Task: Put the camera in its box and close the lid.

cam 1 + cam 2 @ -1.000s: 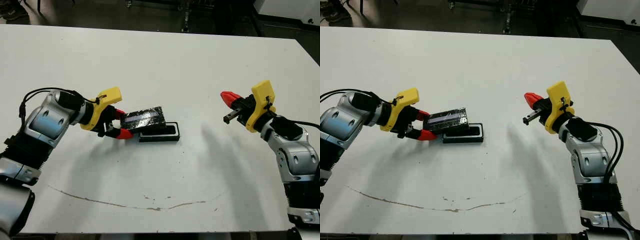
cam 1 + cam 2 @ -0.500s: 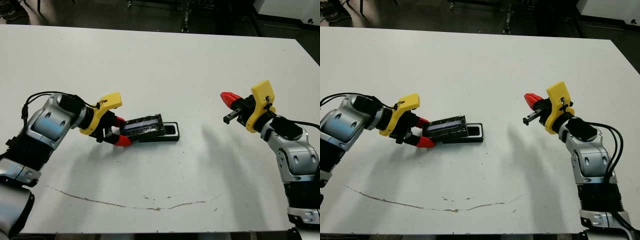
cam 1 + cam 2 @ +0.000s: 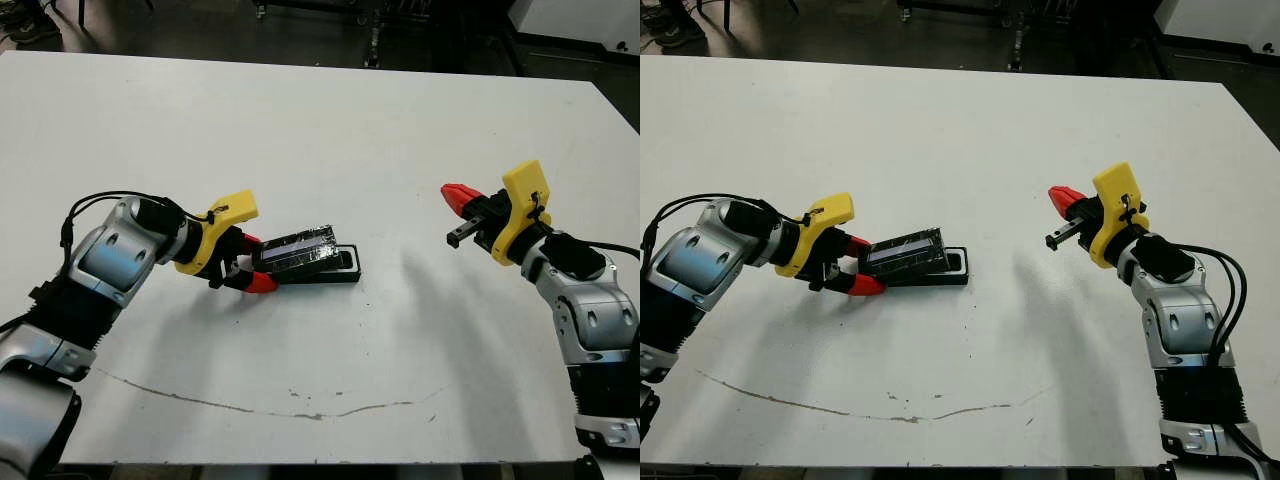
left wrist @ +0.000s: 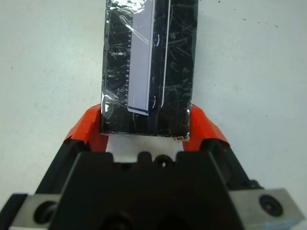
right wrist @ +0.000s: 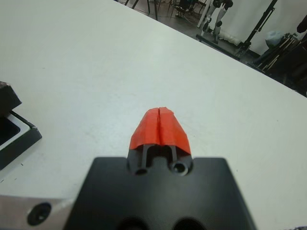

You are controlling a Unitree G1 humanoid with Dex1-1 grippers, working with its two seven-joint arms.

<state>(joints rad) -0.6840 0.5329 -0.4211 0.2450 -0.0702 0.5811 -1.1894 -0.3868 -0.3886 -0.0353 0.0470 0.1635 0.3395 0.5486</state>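
**Lid** [image 3: 295, 250]. Flat, glossy black slab with scuffed, reflective streaks. Looks rigid and light; the shiny faces are probably slippery, so an edge grip at one short end seems the sound choice, and that is how it is taken. Held tilted, near end low at the gripper, far end raised and overhanging the left part of the box.

**Box** [image 3: 345, 268]. Shallow black tray with white lining, resting on the white table [image 3: 320, 130] a little left of centre. Only its right end shows beyond the lid. Likely light enough to slide if the lid drags across it.

**Camera.** Not visible in any view; whether it already lies inside the box under the lid cannot be told.

**Left gripper** [image 4: 145, 129]. Red-tipped fingers [image 4: 84, 125] clamped on the two long edges of the lid at its near short end, the slab running straight out between them. Left arm reaches in low from the left, forearm close to the table, wrist pointing right toward the box.

**Right gripper** [image 5: 159, 128]. Fingertips pressed together, holding nothing. Right arm is raised above the table, well apart from the box, gripper pointing left toward centre.
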